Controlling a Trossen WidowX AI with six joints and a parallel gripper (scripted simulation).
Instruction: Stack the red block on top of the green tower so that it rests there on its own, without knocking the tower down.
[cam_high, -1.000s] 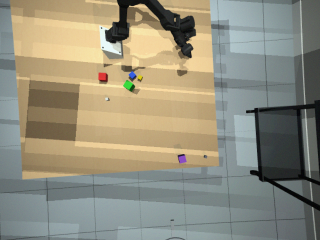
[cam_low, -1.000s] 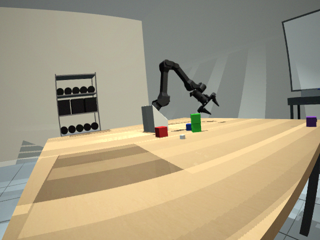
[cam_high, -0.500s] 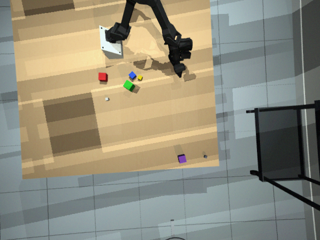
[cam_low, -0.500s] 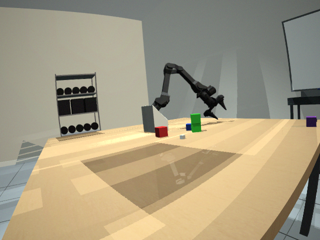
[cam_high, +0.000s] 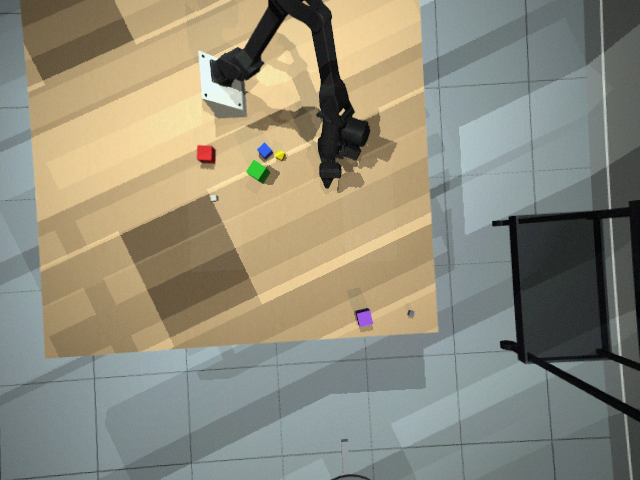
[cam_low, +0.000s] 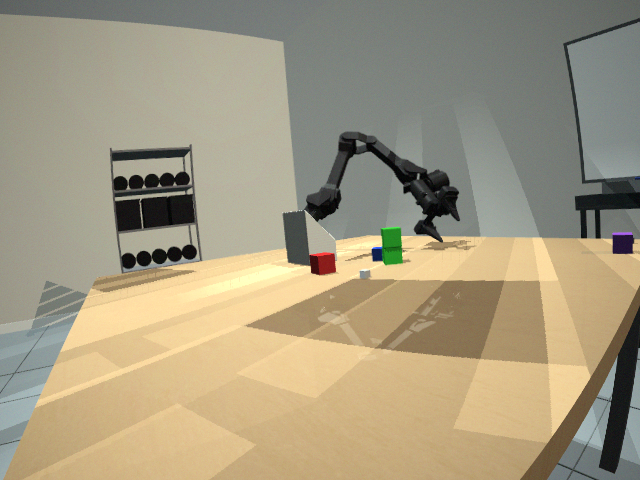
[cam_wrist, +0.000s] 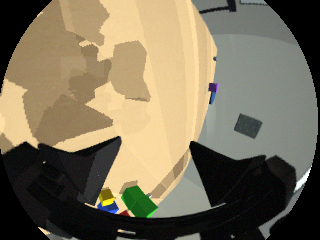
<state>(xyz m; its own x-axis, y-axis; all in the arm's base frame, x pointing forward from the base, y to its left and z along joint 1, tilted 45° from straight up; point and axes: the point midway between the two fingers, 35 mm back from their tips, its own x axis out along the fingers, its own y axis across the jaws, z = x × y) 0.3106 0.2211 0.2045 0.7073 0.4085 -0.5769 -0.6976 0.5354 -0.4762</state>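
Trouble lies between us and the red block (cam_high: 205, 153): our claw (cam_high: 327, 177), spread wide and holding nothing, hangs low on the green tower's (cam_low: 391, 245) far side, so we judge a straight sweep across the table (cam_high: 310, 268) could topple it.

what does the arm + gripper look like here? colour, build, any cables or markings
The arm is matte black throughout, built of slim boxy links with chunkier rounded joint housings, and is mounted on a pale grey square base plate with small dark corner dots. The gripper is black too; its fingers are dark tapering wedges. No cables, logos or markings are discernible.
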